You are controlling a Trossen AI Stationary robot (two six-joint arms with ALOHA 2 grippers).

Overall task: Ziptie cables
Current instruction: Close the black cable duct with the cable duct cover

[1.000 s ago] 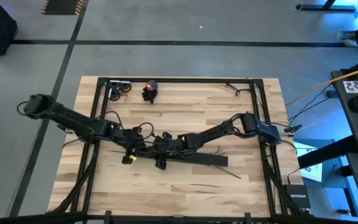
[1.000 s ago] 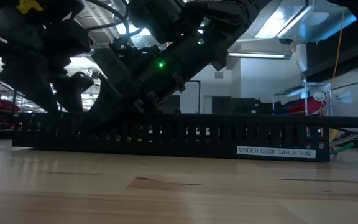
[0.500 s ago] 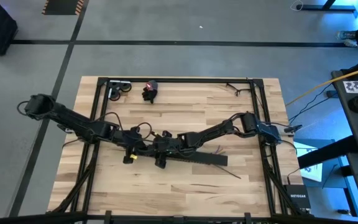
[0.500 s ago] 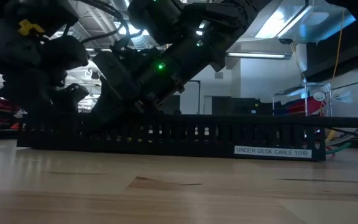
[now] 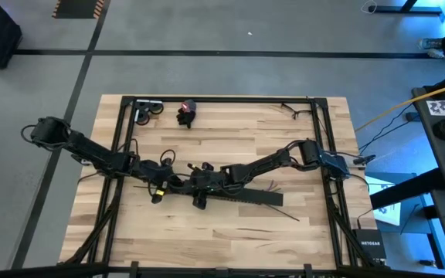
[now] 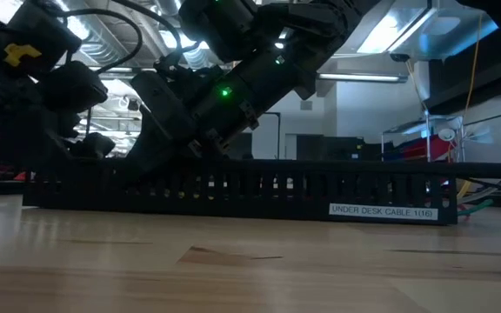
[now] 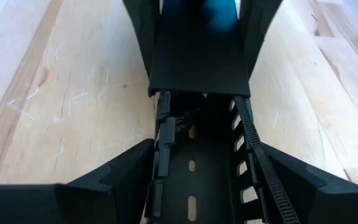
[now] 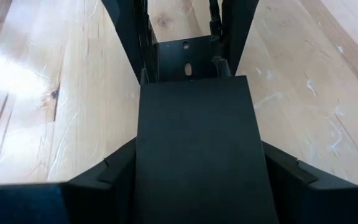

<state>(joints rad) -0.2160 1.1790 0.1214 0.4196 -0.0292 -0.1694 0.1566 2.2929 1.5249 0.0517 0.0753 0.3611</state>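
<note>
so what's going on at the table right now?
Both arms are working at the middle of the table, on the long black slotted cable tray. The left end effector and right end effector face each other at the tray's left end, fingers straddling it. The right wrist view shows a flat black cover lying over the tray. The coloured cables poke out past the tray's other end, not held by either arm. No zip tie is visibly on them yet.

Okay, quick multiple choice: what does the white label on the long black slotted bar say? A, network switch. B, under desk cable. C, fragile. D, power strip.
B: in the low view, the white label near one end of the black slotted bar reads UNDER DESK CABLE.
</note>
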